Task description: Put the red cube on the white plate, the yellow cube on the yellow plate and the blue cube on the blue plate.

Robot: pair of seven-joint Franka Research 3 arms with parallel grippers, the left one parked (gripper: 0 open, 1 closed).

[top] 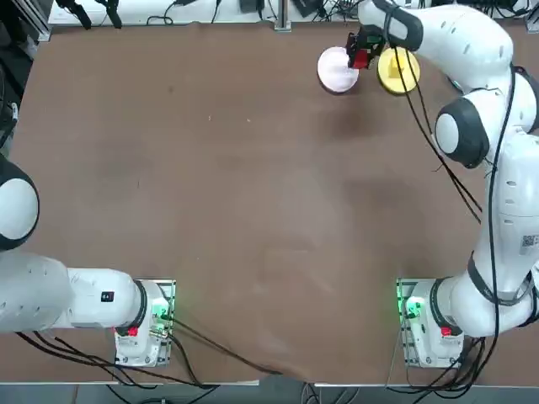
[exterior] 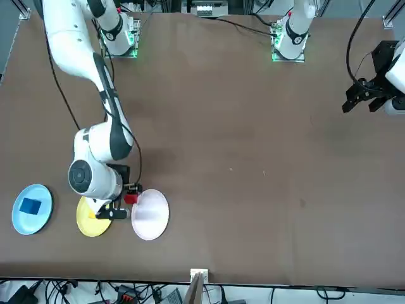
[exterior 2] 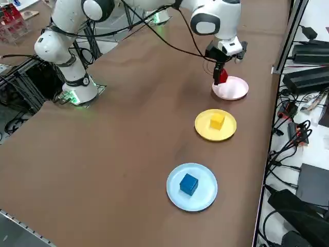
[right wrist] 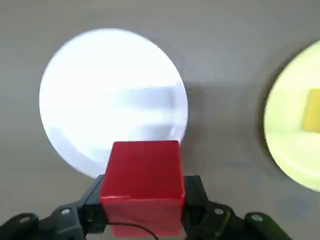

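Brown table (exterior 2: 103, 154): three plates, three cubes; right gripper (exterior 2: 220, 72) clamps red cube (exterior 2: 221, 76) beside white plate (exterior 2: 232, 88).

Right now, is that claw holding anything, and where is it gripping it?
Yes: the right claw holds the red cube, pinched by two opposite sides, beside the white plate.

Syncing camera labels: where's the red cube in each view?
Top: red cube at far edge, right half.
Front: lower left.
Right side: upper right.
Right wrist: bottom centre, in right gripper.
Shared landmark: white plate, bare, beside the cube.
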